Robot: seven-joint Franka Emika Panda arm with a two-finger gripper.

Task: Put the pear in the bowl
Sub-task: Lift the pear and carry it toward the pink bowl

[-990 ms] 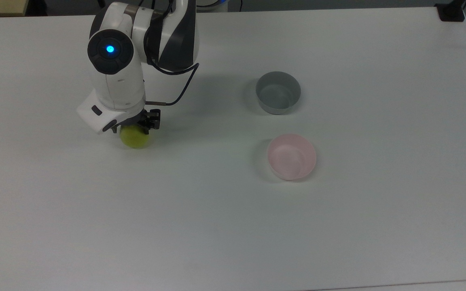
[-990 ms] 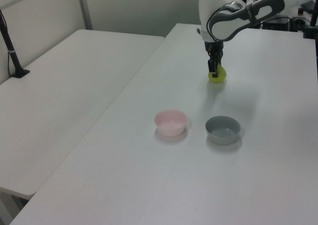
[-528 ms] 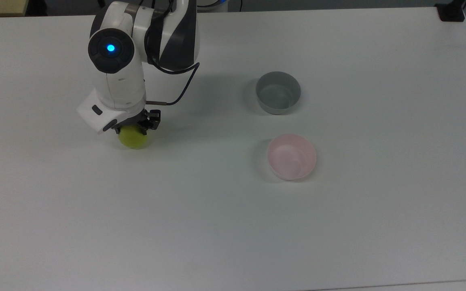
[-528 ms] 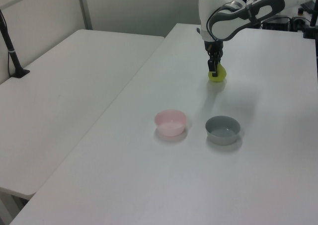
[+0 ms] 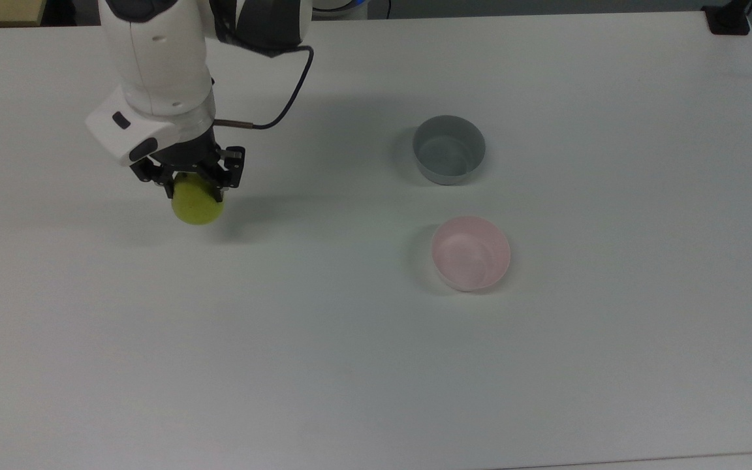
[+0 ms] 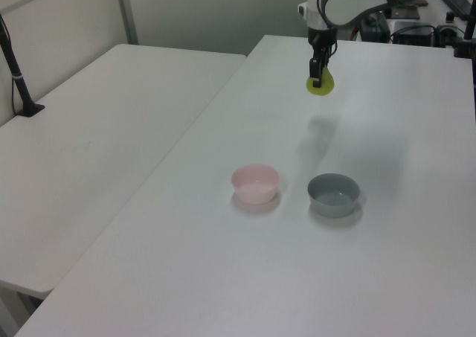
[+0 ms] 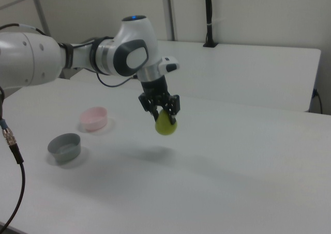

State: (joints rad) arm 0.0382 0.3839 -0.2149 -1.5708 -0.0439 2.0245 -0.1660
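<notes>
The yellow-green pear [image 5: 198, 204] [image 6: 321, 85] [image 7: 166, 124] hangs in the air well above the white table [image 5: 350, 365], held from above by my gripper [image 5: 194, 186] [image 6: 317, 75] [image 7: 163, 113], which is shut on it. Its shadow falls on the table below. The pale pink bowl [image 5: 470, 253] [image 6: 255, 183] [image 7: 94, 118] stands empty on the table, far off toward the top view's right of the pear. In the right view the bowl lies to the left of the gripper and lower.
A grey straight-sided bowl [image 5: 448, 149] [image 6: 334, 193] [image 7: 64, 147] stands empty close beside the pink one. A black clamp [image 5: 727, 19] sits at the table's far right corner in the top view. A second white table [image 6: 89, 151] adjoins in the left view.
The arm has lifted the pear off the table; in the top view gripper and pear shifted up and slightly left. Both bowls stayed put.
</notes>
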